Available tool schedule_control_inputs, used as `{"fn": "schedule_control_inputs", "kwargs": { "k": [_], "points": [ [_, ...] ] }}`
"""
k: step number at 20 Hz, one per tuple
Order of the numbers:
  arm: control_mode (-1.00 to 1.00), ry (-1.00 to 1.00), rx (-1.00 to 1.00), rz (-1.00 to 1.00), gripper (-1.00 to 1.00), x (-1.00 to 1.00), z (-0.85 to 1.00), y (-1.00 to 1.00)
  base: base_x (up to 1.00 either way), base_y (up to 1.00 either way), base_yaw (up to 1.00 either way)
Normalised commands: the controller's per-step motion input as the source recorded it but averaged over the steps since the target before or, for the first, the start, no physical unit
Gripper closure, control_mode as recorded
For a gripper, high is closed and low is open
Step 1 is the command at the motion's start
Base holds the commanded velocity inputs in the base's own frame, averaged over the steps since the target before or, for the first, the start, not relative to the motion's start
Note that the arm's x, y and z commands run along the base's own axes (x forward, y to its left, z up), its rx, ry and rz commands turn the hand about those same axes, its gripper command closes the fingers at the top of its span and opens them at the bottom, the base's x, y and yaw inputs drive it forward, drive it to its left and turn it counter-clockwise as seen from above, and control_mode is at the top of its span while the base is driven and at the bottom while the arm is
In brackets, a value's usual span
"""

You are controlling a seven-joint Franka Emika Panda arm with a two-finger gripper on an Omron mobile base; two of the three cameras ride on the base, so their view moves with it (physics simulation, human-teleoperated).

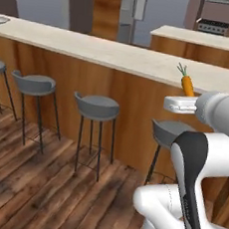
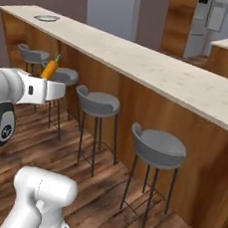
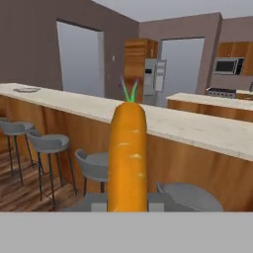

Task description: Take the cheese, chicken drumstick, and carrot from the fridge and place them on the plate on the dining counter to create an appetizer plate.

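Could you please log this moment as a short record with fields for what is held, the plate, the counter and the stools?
held: carrot, upright, green top up, clamped in the gripper
plate: plate at the far left end of the dining counter; contents cannot be told
stools: grey stools lined along the counter's near side
carrot on plate: not yet

The slim orange carrot (image 3: 127, 158) looks smooth with a slight sheen. The long dining counter (image 1: 113, 54) has a matt speckled beige stone top over wood panels. Round grey stools (image 2: 158, 147) at its six o'clock look like matt plastic.
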Motion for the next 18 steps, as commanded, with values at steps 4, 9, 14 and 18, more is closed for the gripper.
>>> {"fn": "schedule_control_inputs", "kwargs": {
  "k": [4,9,14,18],
  "points": [
    [1.0,0.0,0.0,0.0,1.0,0.0,0.0,0.0,0.35,1.0,-0.51],
    [1.0,0.0,0.0,0.0,1.0,0.0,0.0,0.0,0.17,1.0,-0.49],
    [1.0,0.0,0.0,0.0,1.0,0.0,0.0,0.0,0.0,1.0,-0.47],
    [1.0,0.0,0.0,0.0,1.0,0.0,0.0,0.0,0.0,1.0,-0.46]
  ]
}}
